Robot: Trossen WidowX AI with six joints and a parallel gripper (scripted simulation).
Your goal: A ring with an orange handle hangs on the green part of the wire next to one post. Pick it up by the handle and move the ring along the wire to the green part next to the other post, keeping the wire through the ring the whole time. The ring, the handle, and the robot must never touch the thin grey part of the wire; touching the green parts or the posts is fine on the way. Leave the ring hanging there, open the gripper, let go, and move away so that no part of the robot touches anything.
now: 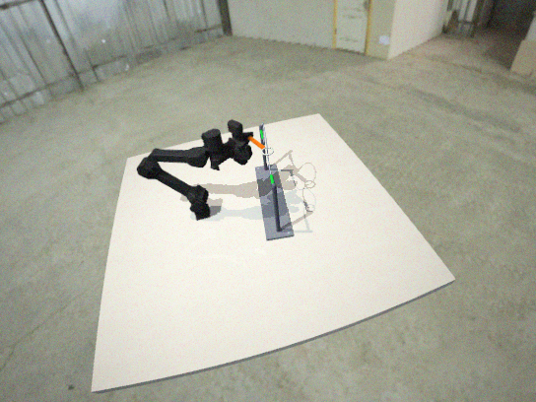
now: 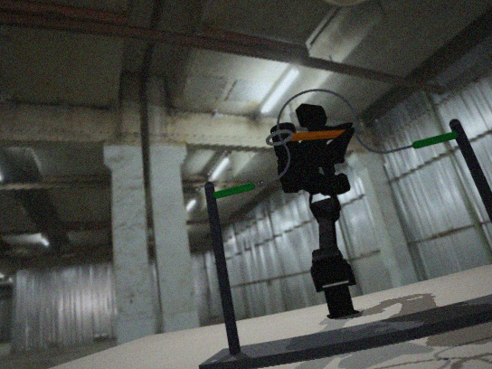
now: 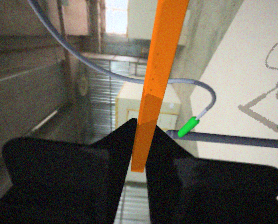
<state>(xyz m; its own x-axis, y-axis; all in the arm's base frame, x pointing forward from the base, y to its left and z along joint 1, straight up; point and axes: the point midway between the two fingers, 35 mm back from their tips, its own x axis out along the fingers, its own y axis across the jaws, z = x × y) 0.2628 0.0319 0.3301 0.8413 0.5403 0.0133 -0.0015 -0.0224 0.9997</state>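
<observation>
The ring (image 1: 272,151) (image 2: 269,139) sits out along the wire's curving grey stretch, between the two posts, with the wire (image 2: 316,90) (image 3: 100,69) appearing to pass through it. Whether it touches the grey part is too fine to tell. In the exterior view, the orange handle (image 1: 256,143) (image 2: 318,135) (image 3: 155,75) reaches from the ring toward 3 o'clock, tilted slightly upward. The gripper (image 1: 250,138) (image 2: 345,132) (image 3: 140,124) is clenched on the handle's far end, one finger on either side.

Also in the exterior view, one green part (image 1: 272,179) (image 2: 235,191) lies toward 7 o'clock from the ring, joined to the left-hand post (image 1: 277,209) (image 2: 222,269); the other green part (image 1: 261,134) (image 2: 435,140) is well apart, at 3 o'clock, joined to the right-hand post (image 2: 472,169). The wire's large loop rises toward 1 o'clock from the ring.

Both posts stand on a long dark base (image 1: 287,226) (image 2: 316,343) on the pale table (image 1: 246,293) (image 2: 158,343) (image 3: 235,60). In the top view, the black arm (image 1: 172,184) (image 2: 328,237) stands at 9 o'clock from this base, bent at its elbow, its gripper end toward 2 o'clock from its foot.
</observation>
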